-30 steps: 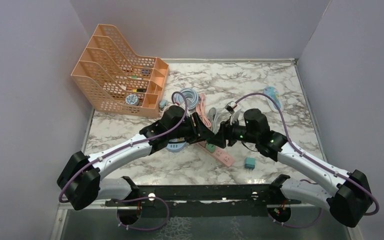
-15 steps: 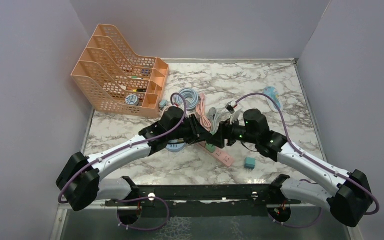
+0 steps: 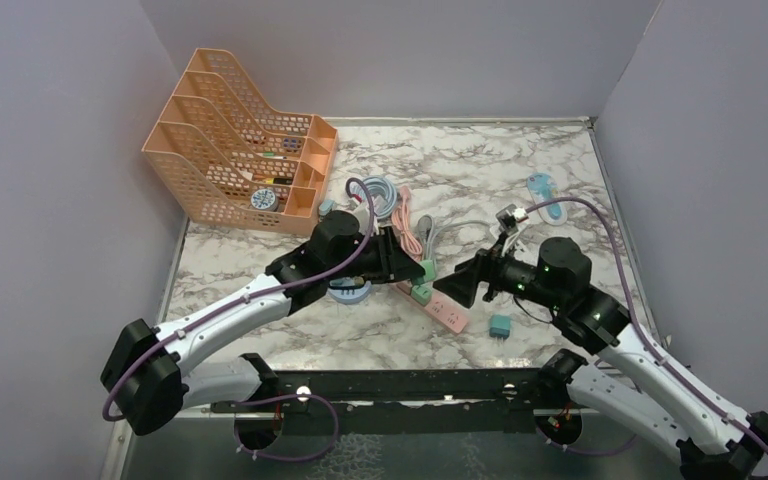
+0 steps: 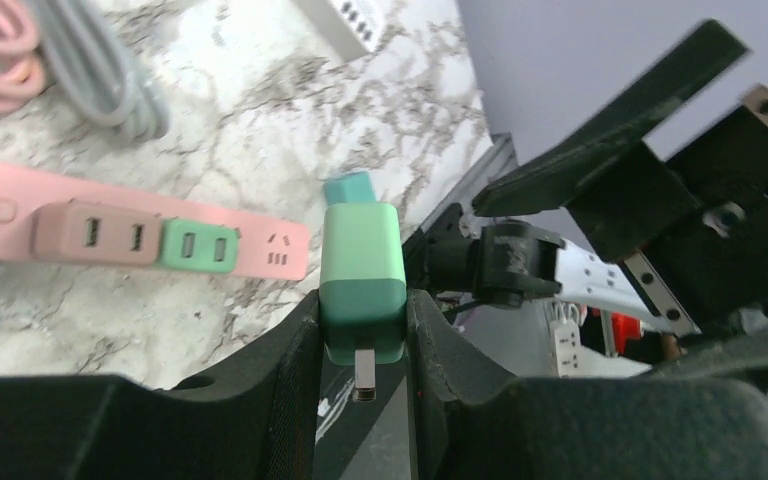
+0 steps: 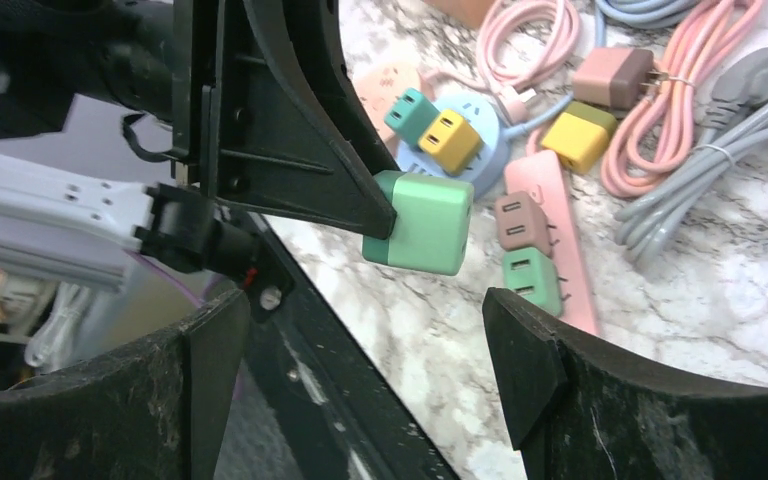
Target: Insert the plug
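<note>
Misalignment looks the danger: the left gripper point(image 4: 362, 300) is clamped on the green plug point(image 4: 362, 268) high over the pink power strip point(image 4: 260, 240) on the counter point(image 3: 520, 170), prong seemingly toward the wrist, right gripper point(image 5: 365, 310) spread apart nearby, so pushing down could jam.

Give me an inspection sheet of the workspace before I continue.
Surface: marble table, crowded mid-table.
Job's things: green plug raised off the table; pink power strip flat, brown adapter and green adapter seated in it.
Clutter: orange file organizer, teal adapter.
Grippers: left gripper shut on the green plug; right gripper open, empty.
Cables: pink cable and grey cable bundled beyond the strip.
Surroundings: plain walls on three sides.
</note>
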### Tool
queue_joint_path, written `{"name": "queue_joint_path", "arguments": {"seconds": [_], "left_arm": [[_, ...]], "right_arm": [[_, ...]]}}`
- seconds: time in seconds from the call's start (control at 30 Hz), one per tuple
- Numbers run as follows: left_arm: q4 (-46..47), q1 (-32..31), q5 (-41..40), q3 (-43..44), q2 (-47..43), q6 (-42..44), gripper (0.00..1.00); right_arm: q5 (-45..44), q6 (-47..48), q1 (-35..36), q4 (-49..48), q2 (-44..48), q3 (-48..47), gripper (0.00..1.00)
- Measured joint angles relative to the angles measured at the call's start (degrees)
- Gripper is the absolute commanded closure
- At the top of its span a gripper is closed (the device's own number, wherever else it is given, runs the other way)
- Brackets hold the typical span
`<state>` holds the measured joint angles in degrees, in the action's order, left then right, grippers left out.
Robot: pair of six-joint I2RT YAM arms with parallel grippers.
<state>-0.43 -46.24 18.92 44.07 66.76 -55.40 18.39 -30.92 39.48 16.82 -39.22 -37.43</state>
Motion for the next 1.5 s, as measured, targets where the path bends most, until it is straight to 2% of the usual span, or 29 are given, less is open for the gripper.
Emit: {"name": "queue_joint_path", "arguments": {"seconds": [0.23, 0.37, 0.53, 0.7, 0.8, 0.97, 1.03, 1.1, 1.2, 1.3, 1.37, 1.5], "left_arm": [[3.7, 0.0, 6.6, 2.3, -3.6, 5.3, 0.87], [7.4, 0.0, 11.4, 2.5, -5.4, 5.9, 0.87], [11.0, 0.0, 16.3, 2.5, -6.0, 6.2, 0.87], [11.6, 0.5, 17.9, 2.6, -6.5, 7.6, 0.87], [11.6, 0.8, 18.9, 2.6, -7.0, 8.3, 0.83], [12.1, 0.7, 20.8, 3.2, -7.6, 9.1, 0.77], [12.5, 0.7, 21.6, 3.2, -7.6, 9.3, 0.74], [12.7, 0.7, 22.1, 3.4, -7.6, 9.8, 0.68], [12.7, 0.7, 22.3, 3.6, -7.9, 10.5, 0.44], [10.8, 0.4, 21.4, 4.3, -8.2, 12.2, 0.26], [8.4, 0.3, 19.4, 4.9, -8.6, 13.1, 0.21], [1.8, 0.1, 11.4, 5.7, -11.1, 15.7, 0.16]], "right_arm": [[-0.2, -7.6, 0.0, -0.5, 5.6, 2.4, 0.26], [0.7, -10.5, 0.0, -2.5, 5.5, 2.6, 0.37], [4.5, -13.9, 0.0, -8.7, 3.1, 2.6, 0.45], [10.5, -16.2, 0.0, -15.2, -1.0, 2.6, 0.61], [13.5, -16.9, -0.1, -18.7, -1.8, 3.3, 0.7], [16.5, -17.5, -0.2, -26.2, -0.7, 6.3, 0.97], [17.3, -17.5, -0.2, -28.1, -0.5, 6.9, 0.99], [17.7, -17.5, -0.2, -29.2, -0.5, 7.1, 0.99], [18.3, -17.3, -0.2, -30.0, -0.5, 7.1, 0.99], [18.6, -15.8, -0.2, -30.1, -0.7, 7.0, 0.99], [18.4, -13.2, -0.2, -28.0, -1.3, 6.1, 0.99], [16.5, -4.8, -0.2, -19.1, -4.3, 1.6, 0.99]]}}
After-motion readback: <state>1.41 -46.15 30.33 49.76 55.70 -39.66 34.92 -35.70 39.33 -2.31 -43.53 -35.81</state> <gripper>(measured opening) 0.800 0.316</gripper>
